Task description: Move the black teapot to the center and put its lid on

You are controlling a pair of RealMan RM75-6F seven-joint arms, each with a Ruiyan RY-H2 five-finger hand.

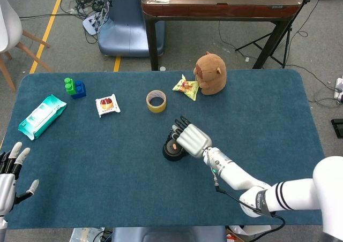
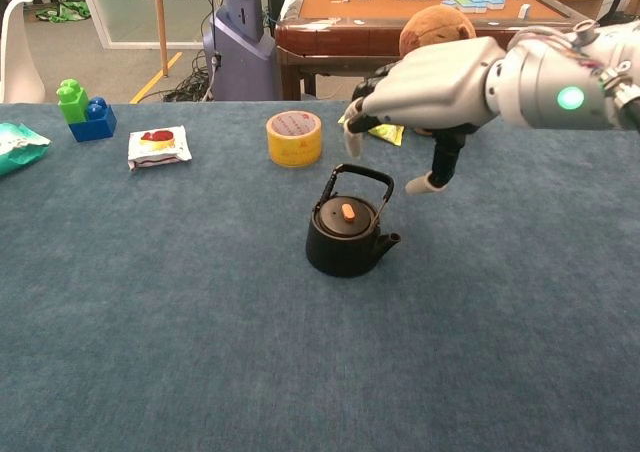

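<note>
step: final, lid sits on small black metal teapot | right hand above it, fingers spread, holding nothing | next: withdraw clear of handle

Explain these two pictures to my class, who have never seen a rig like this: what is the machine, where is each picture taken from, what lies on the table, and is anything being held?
The machine is a robot with two arms, each ending in a hand with fingers, steered remotely by a person. One picture looks down from its head, the other looks forward from its chest.

On the blue table stands a black teapot with its lid on. Behind it lie a yellow tape roll, a plush capybara, a snack packet, a small sweet packet, toy blocks and a pack of wipes.

Nothing is held. The right hand hovers above the teapot, fingers apart. The left hand rests open at the table's near corner.
</note>
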